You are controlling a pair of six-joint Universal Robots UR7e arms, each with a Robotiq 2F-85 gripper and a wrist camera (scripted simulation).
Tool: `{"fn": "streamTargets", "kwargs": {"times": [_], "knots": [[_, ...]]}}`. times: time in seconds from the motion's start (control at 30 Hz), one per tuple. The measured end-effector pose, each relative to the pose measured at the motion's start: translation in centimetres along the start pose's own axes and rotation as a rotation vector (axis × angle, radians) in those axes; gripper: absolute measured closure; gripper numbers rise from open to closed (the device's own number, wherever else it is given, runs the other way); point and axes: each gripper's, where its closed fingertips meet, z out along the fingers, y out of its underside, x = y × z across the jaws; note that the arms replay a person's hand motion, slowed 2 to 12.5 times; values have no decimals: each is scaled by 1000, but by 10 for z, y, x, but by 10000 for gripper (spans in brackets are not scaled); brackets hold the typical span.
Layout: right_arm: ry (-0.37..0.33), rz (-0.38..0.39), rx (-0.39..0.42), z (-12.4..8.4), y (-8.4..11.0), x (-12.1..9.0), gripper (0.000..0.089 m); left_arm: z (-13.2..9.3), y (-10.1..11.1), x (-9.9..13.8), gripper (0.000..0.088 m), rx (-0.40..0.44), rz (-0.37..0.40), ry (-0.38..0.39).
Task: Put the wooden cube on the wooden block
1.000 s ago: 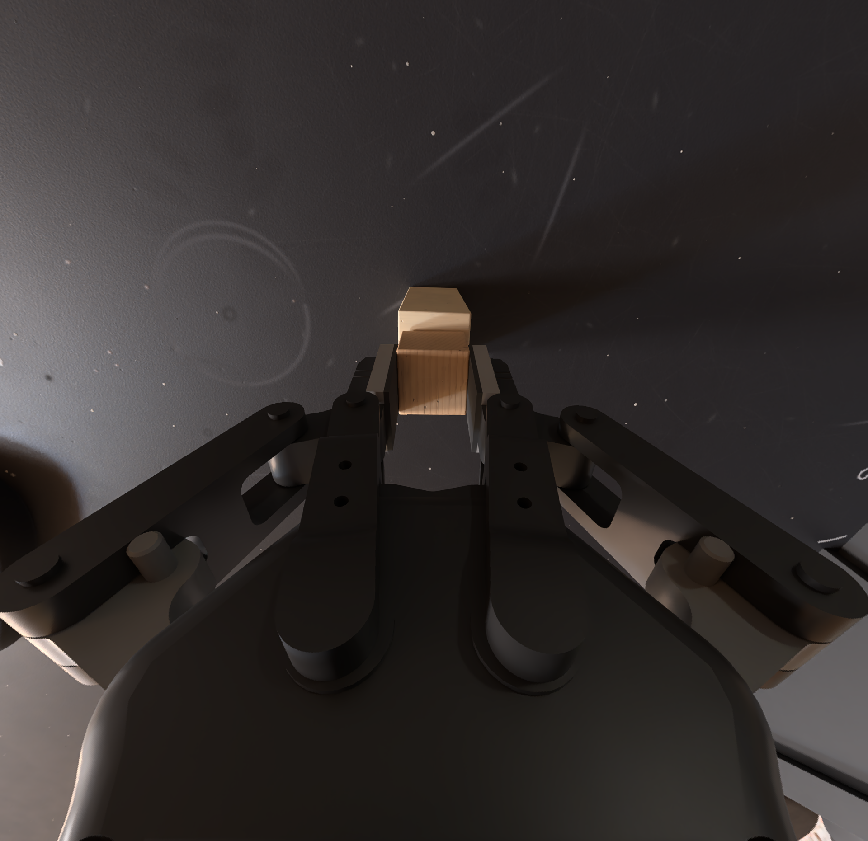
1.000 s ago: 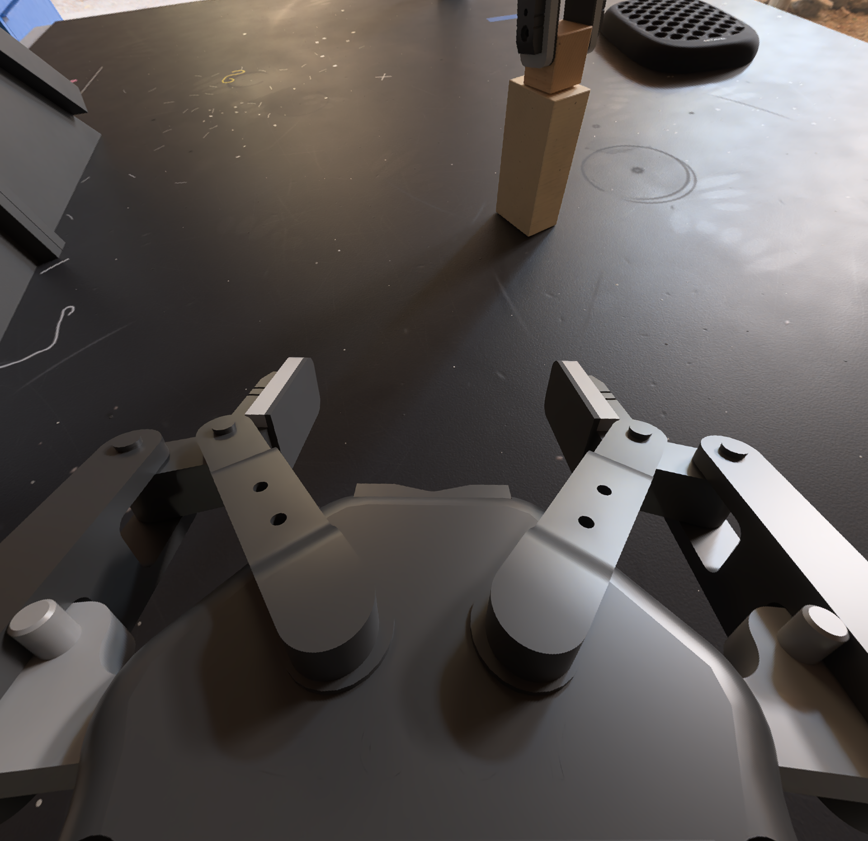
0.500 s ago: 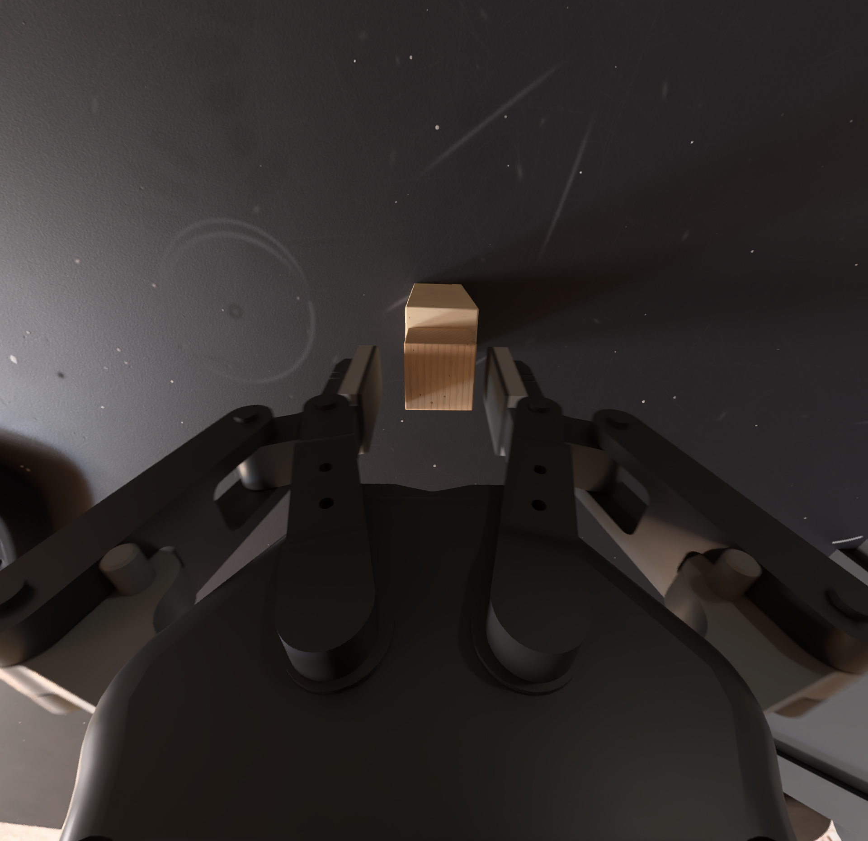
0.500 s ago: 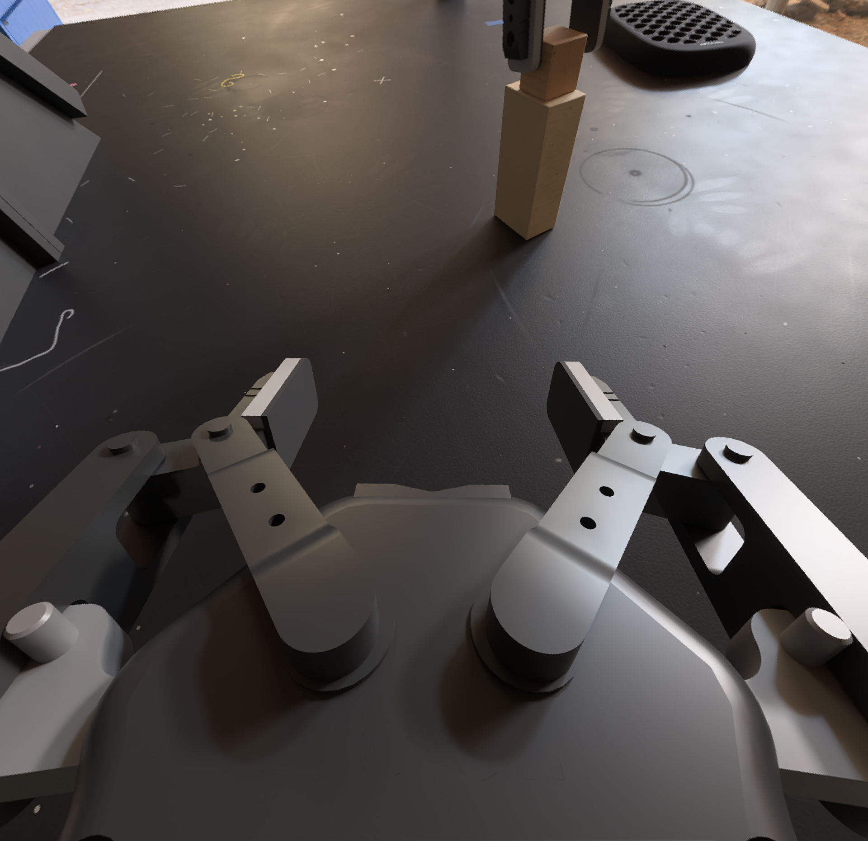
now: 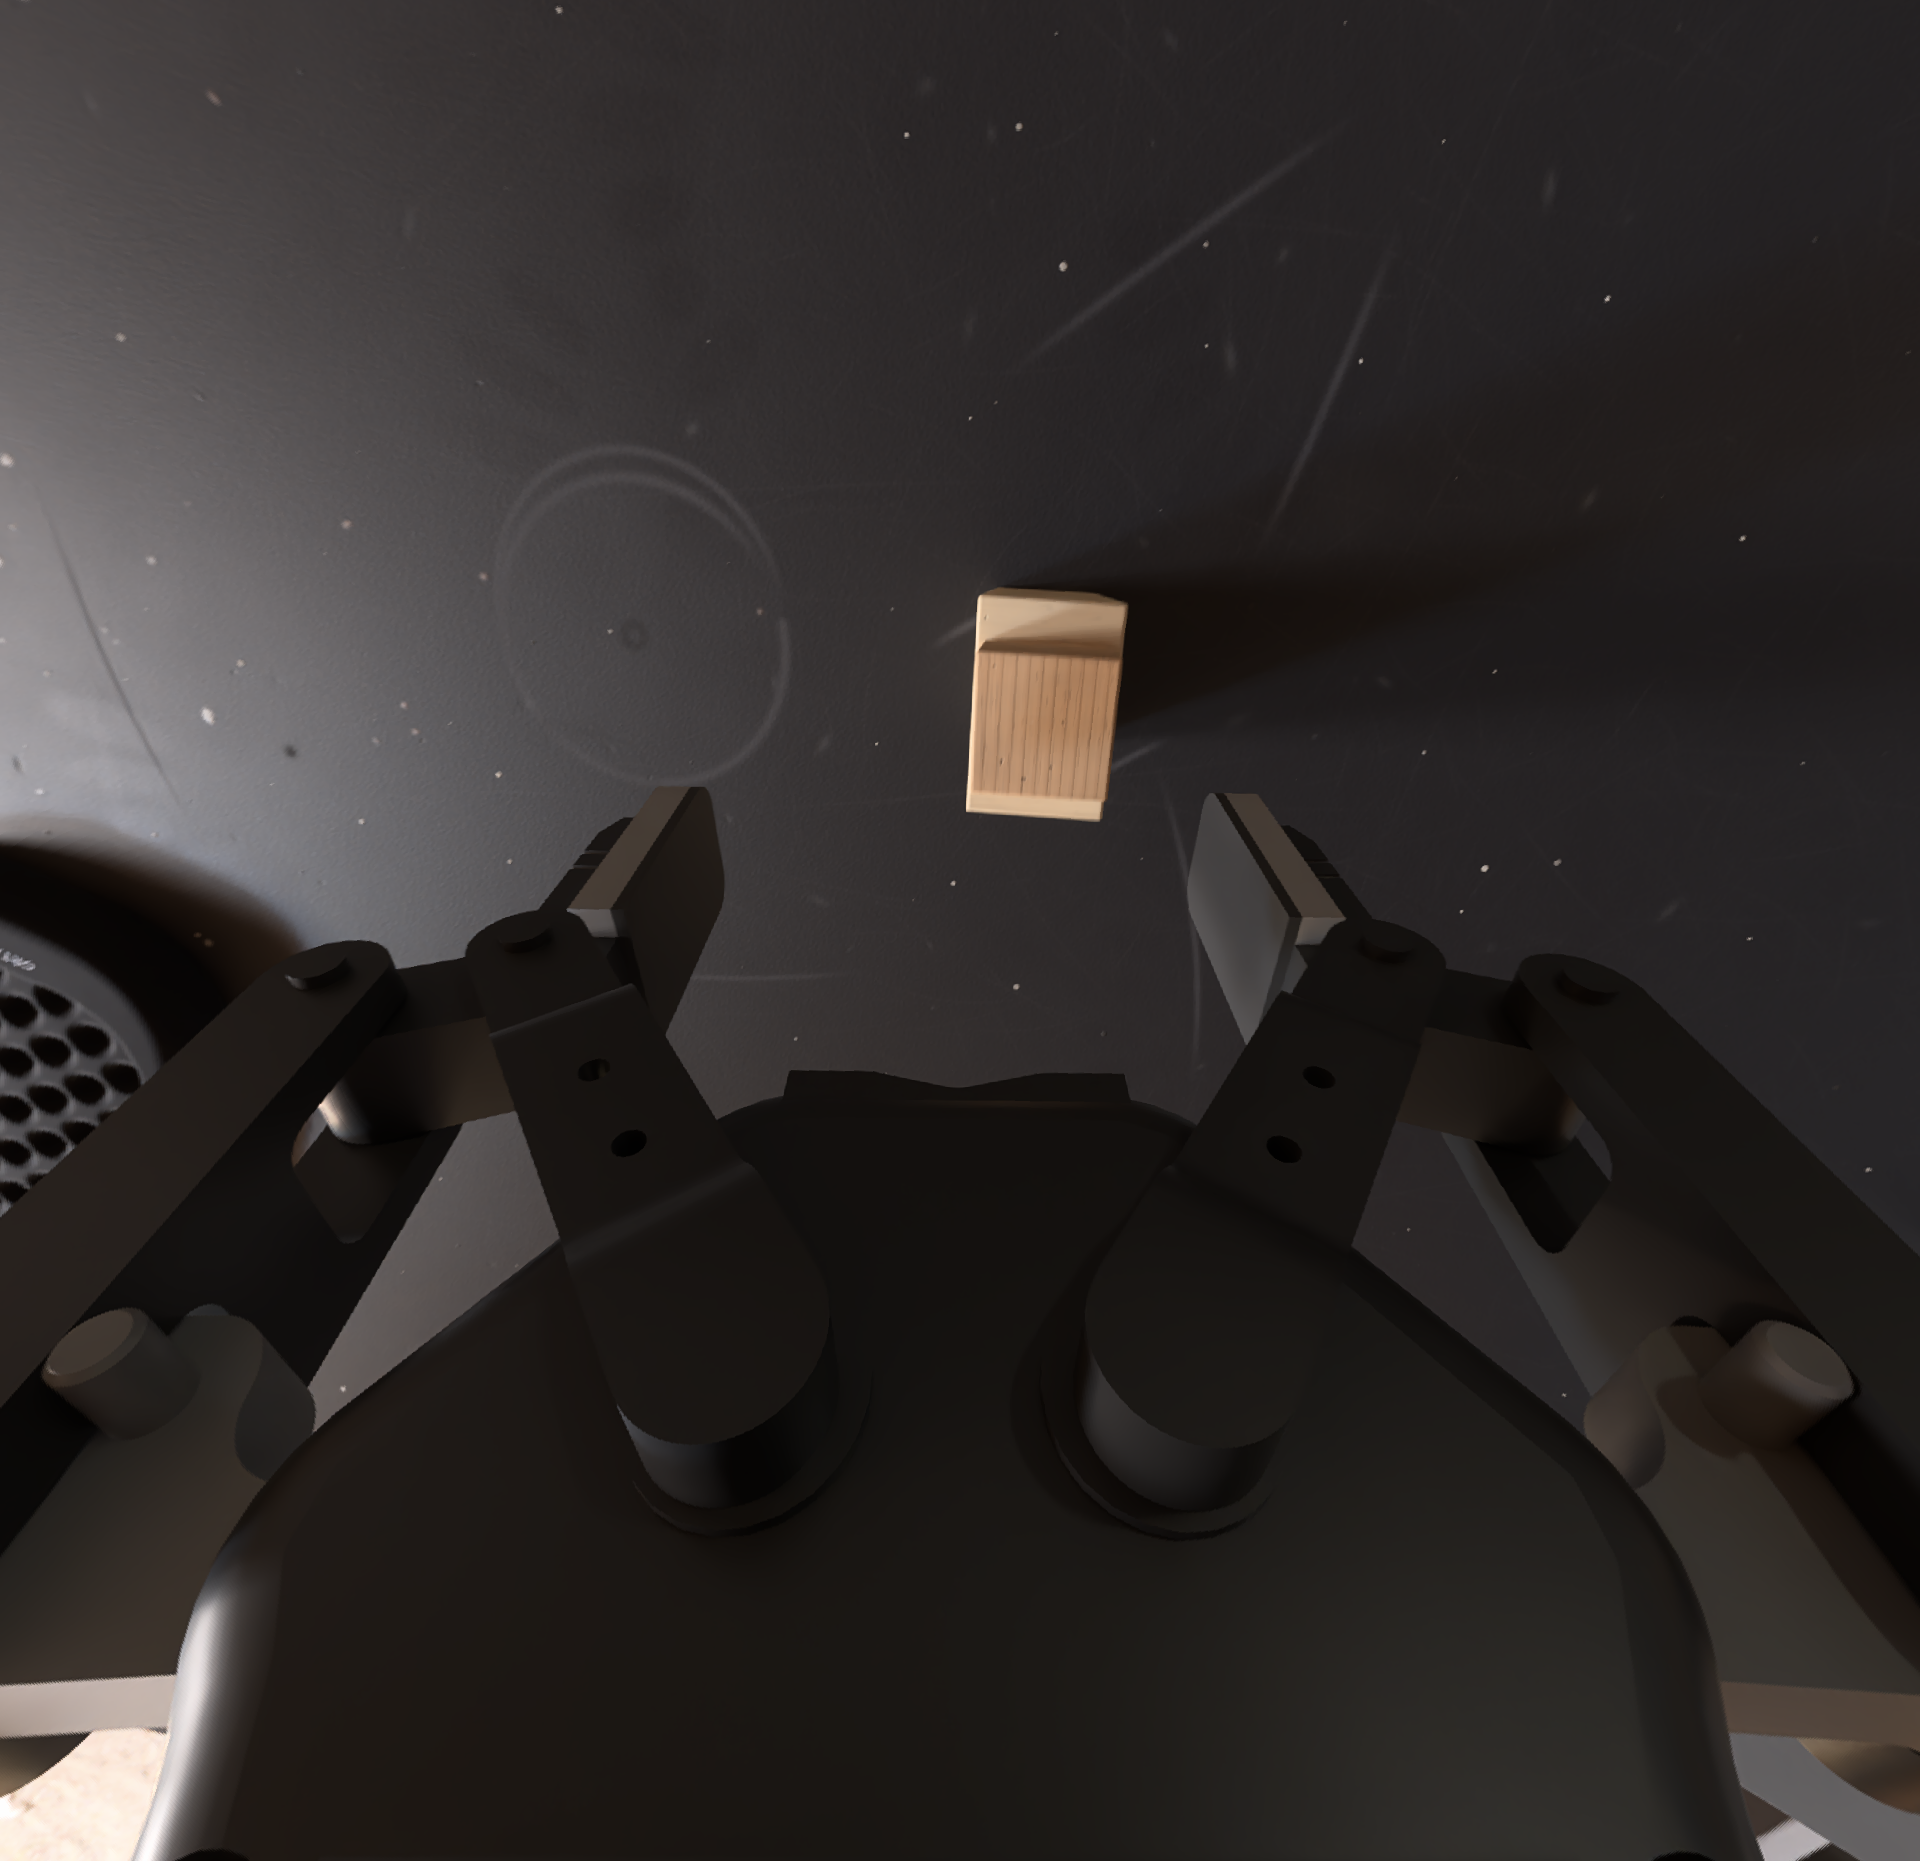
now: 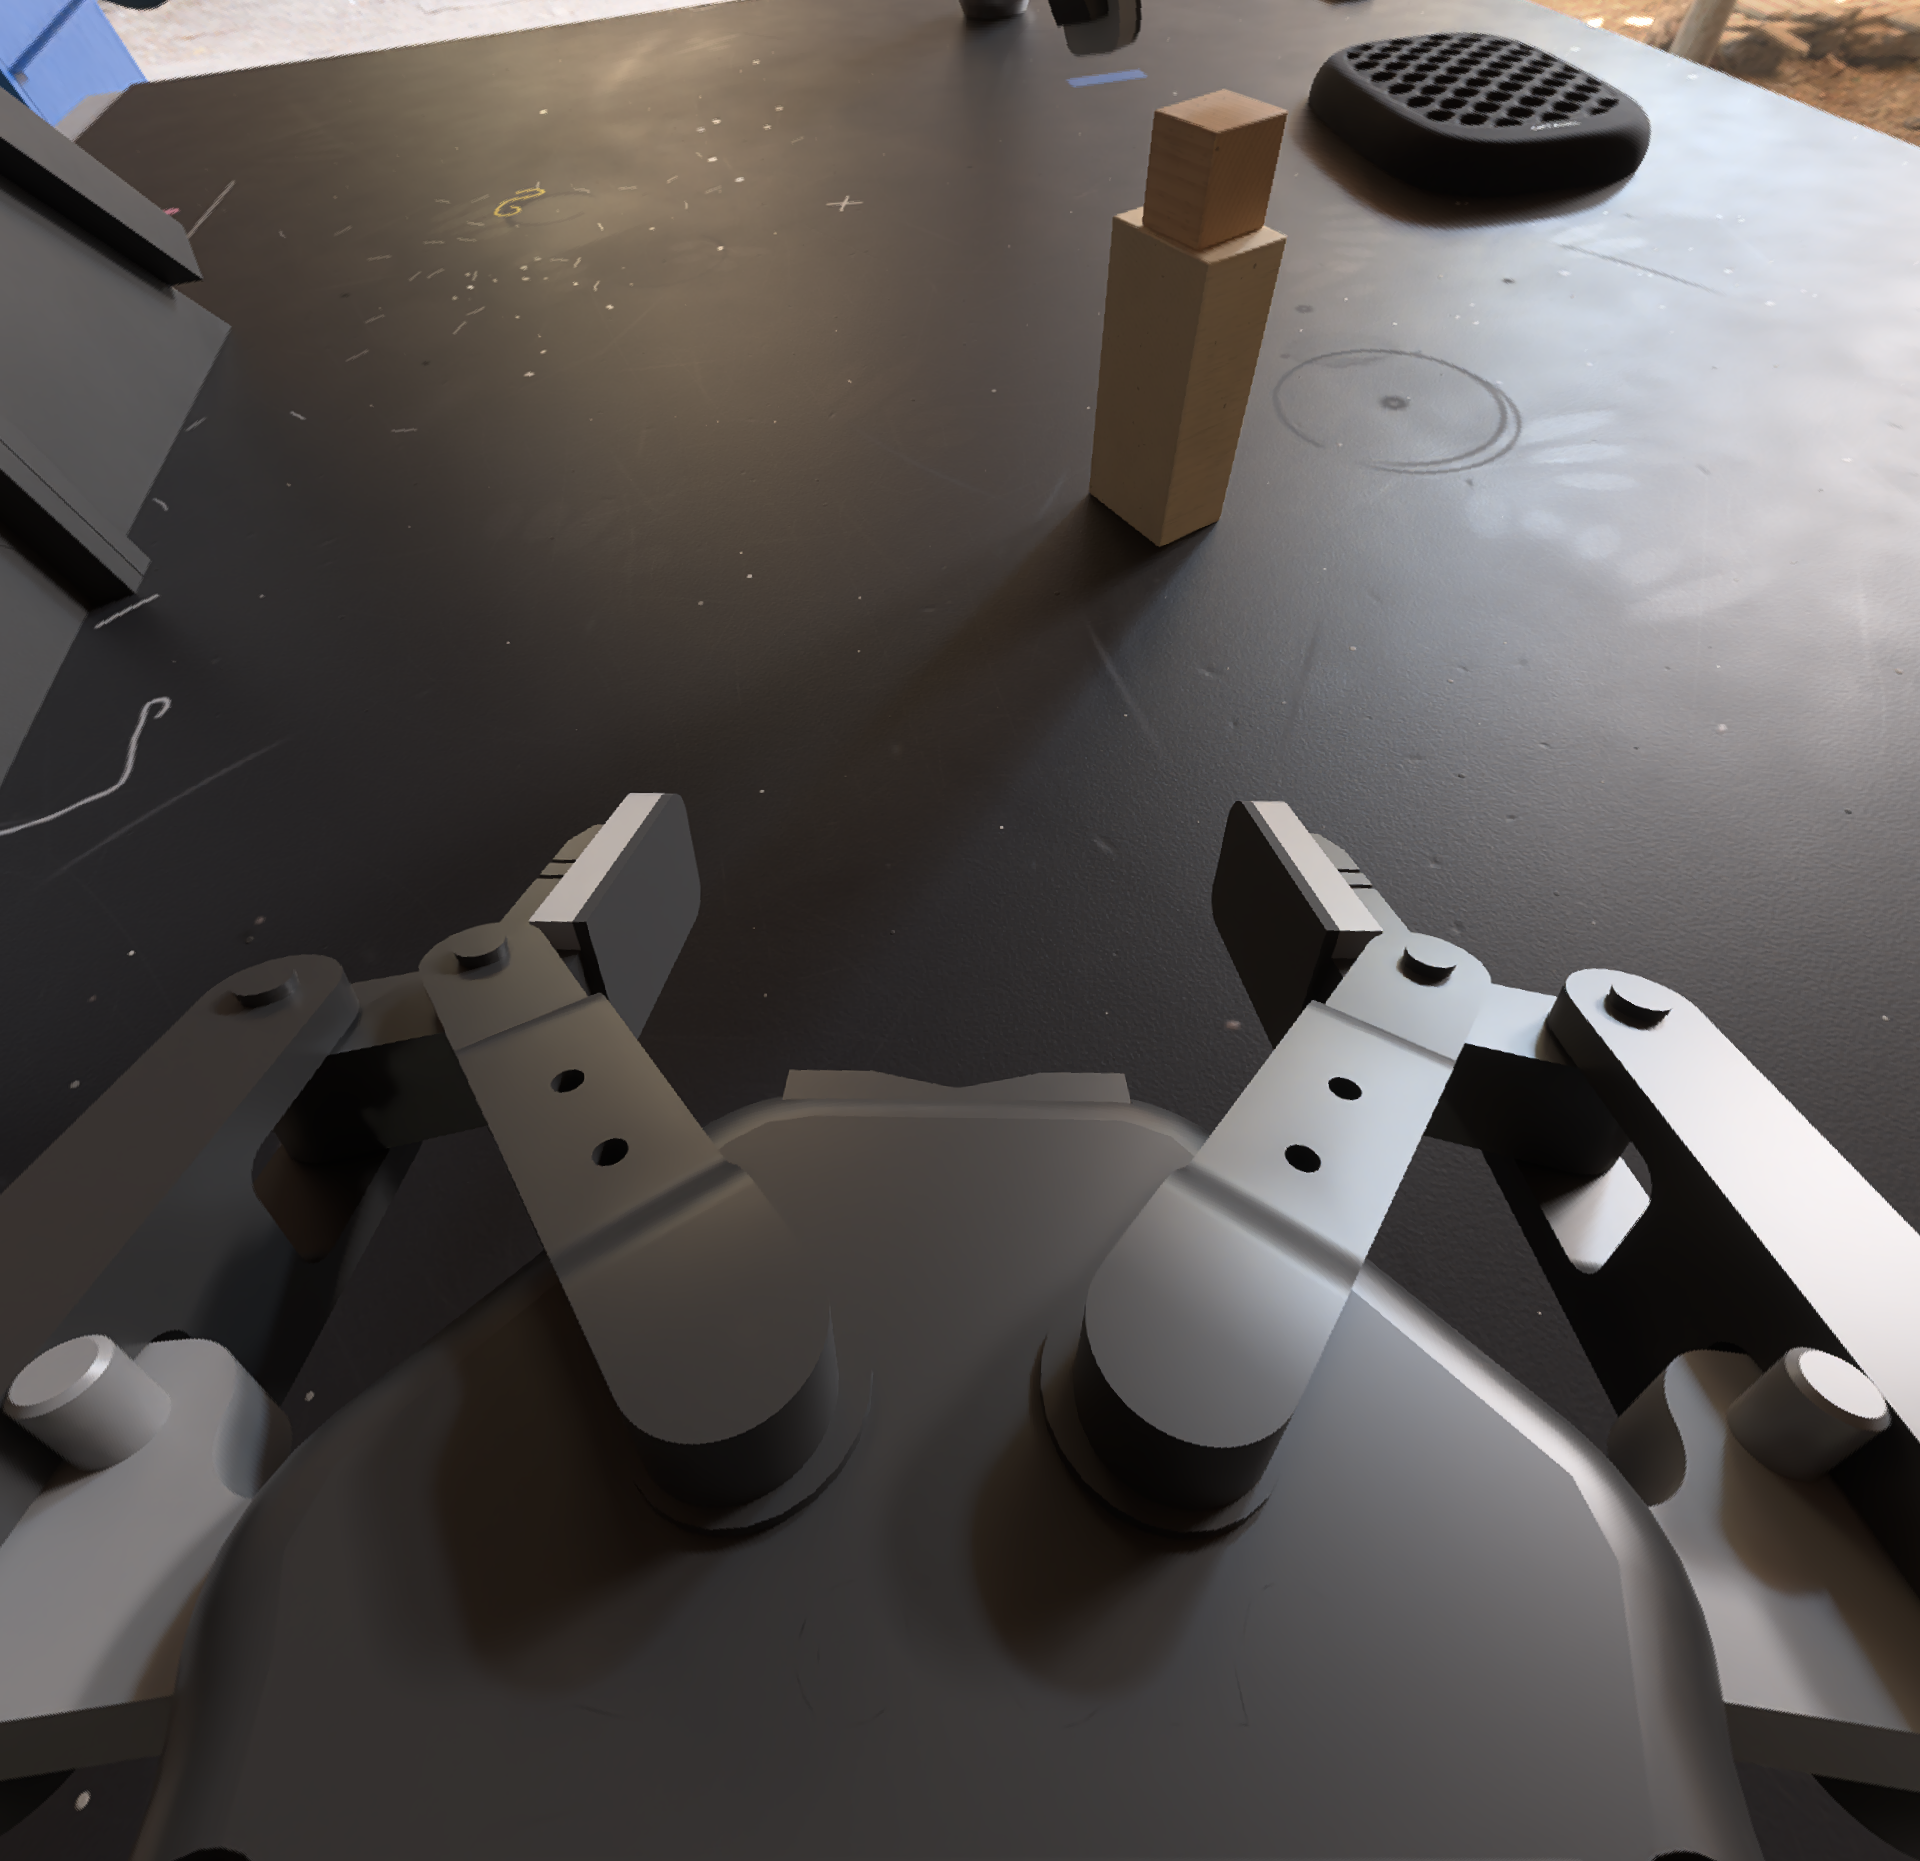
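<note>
The left gripper [image 5: 951, 855] hangs above the counter [image 5: 1039, 253] looking almost straight down, its fingers [image 5: 665, 876] spread wide and released, holding nothing. The wooden cube [image 5: 1042, 736] lies beyond the tips, clear of both pads and a little right of the midline between them. The right gripper [image 6: 956, 876] sits low and near, angled across the counter toward the far side, its fingers [image 6: 634, 886] likewise splayed apart and empty. From that view the wooden cube [image 6: 1210, 170] rests on the top end of the wooden block [image 6: 1179, 377] — the block stands upright on its small end, long axis vertical, right of centre on the counter [image 6: 727, 564]. The cube sits turned slightly against the block's top face, with a strip of that face showing at the near left edge. A black perforated pad [image 6: 1475, 112] lies farther right, well apart from the block. A faint ring mark [image 6: 1397, 409] shows on the counter just right of the block's base.
</note>
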Motion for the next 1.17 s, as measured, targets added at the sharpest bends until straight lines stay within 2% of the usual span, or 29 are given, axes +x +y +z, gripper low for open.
{"fn": "streamTargets", "kwargs": {"times": [0.1, 0.23, 0.43, 0.73, 1.0, 1.17], "knots": [[0, -2, 1, 0, 0, -1, 43, -8, 7, -4, 58, 11, 7, -22], [0, -7, 2, -1, 0, -1, 43, -19, 22, -9, 52, 7, 28, -56], [-3, -13, 10, -2, 0, -3, 46, -30, 60, -18, 56, -61, 77, -105], [-8, -17, 20, -1, -1, -4, 46, -31, 134, -26, 93, -262, 137, -124], [-15, -21, 30, 3, -3, -5, 47, -21, 202, -24, 109, -489, 120, -58], [-20, -24, 37, 6, -5, -6, 48, -15, 237, -23, 129, -624, 117, -22]]}}
